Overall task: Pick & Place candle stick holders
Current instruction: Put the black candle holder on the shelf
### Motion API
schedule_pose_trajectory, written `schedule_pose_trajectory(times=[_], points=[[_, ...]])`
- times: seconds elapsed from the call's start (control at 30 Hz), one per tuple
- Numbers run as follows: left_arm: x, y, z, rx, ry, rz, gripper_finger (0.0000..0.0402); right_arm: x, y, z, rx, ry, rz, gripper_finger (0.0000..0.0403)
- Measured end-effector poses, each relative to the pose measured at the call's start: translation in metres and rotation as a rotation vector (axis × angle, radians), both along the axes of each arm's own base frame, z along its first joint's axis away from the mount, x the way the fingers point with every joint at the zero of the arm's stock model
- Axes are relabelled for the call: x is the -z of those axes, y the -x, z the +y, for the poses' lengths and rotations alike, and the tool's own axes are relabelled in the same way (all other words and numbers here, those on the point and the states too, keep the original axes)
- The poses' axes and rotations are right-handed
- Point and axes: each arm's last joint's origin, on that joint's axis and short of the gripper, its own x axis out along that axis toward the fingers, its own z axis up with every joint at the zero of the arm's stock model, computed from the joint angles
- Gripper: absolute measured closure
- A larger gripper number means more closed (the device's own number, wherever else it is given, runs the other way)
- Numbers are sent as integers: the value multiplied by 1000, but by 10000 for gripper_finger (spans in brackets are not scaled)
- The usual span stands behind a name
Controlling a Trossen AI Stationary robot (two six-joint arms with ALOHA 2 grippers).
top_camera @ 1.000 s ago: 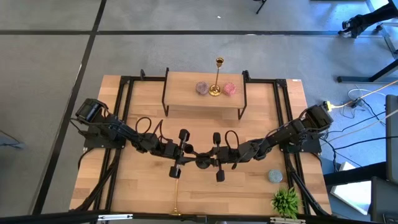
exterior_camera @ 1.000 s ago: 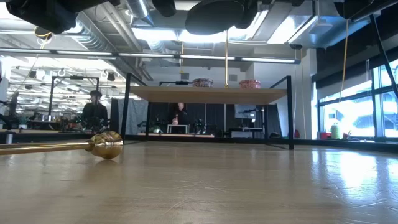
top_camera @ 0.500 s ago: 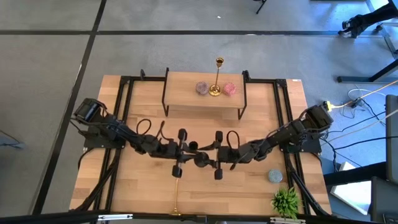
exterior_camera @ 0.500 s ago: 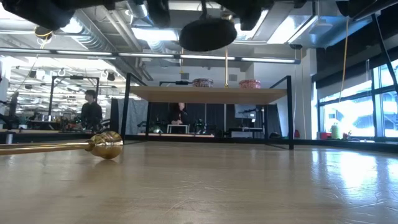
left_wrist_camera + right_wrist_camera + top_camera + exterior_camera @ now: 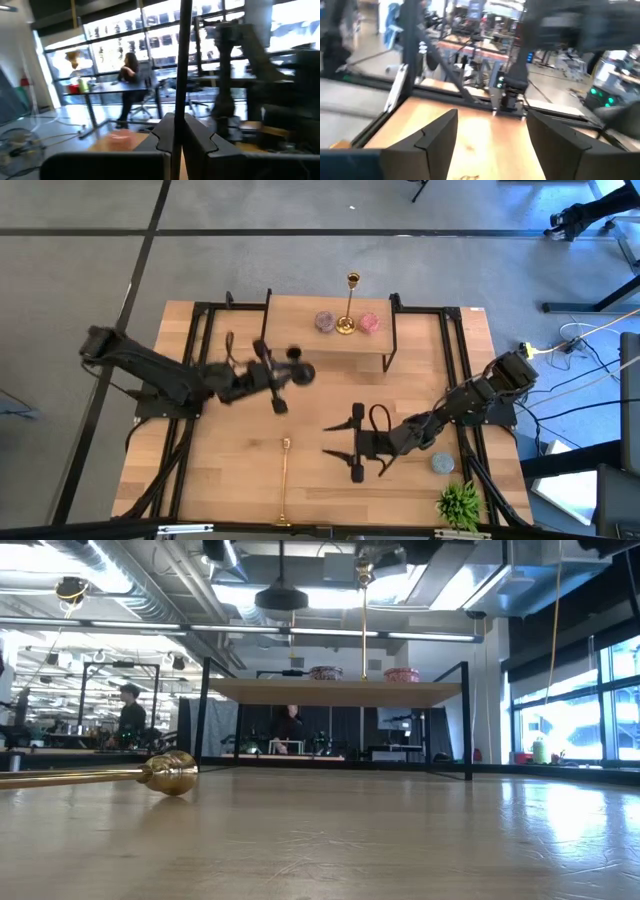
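Note:
A black candle stick holder (image 5: pixel 301 373) hangs in the air in front of the raised shelf's left part, its round base (image 5: pixel 281 599) lowest, with my left gripper (image 5: pixel 284 378) shut on it. A gold candle stick holder (image 5: pixel 349 304) stands by its base on the shelf (image 5: pixel 330 340). Another gold one (image 5: pixel 284 480) lies on its side on the table near the front edge, its end (image 5: pixel 168 772) large in the low view. My right gripper (image 5: pixel 336 440) stands open over the table's middle right, with nothing between its fingers (image 5: pixel 440 132). My left gripper pinches the black holder's thin stem (image 5: pixel 181 85) between its two fingers (image 5: pixel 165 131). The fingers come level from the table's left and lie across the stem. The holder stands about upright in the hold, base down, lifted clear of the table.
On the shelf, a purple cup (image 5: pixel 325 321) and a pink one (image 5: pixel 368 322) flank the standing gold holder. A grey round thing (image 5: pixel 442 463) and a green plant (image 5: pixel 460 502) sit at the near right. People show in the room beyond.
My right gripper has opened, let go of the black holder and stayed near the table's middle. My left gripper has carried the holder from the table's middle toward the far left, in front of the shelf; its base shows smaller and farther off in the low view.

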Motion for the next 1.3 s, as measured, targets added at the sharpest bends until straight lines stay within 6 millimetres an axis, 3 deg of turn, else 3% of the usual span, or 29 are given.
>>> schedule_pose_trajectory(times=[0.27,0.43,0.57,0.7,1.13,1.3], points=[[-23,33,83,-15,38,-12,390,7,8,16,-152,3,68,227],[-14,44,131,41,135,33,390,15,10,17,-148,-93,154,305],[-2,43,157,79,157,70,390,19,11,17,-138,-131,194,372],[6,38,172,125,147,75,390,20,10,16,-169,-138,215,395],[38,24,213,93,136,72,390,23,10,14,-116,-158,241,397],[39,24,218,101,134,33,390,24,11,14,-115,-157,249,397]])
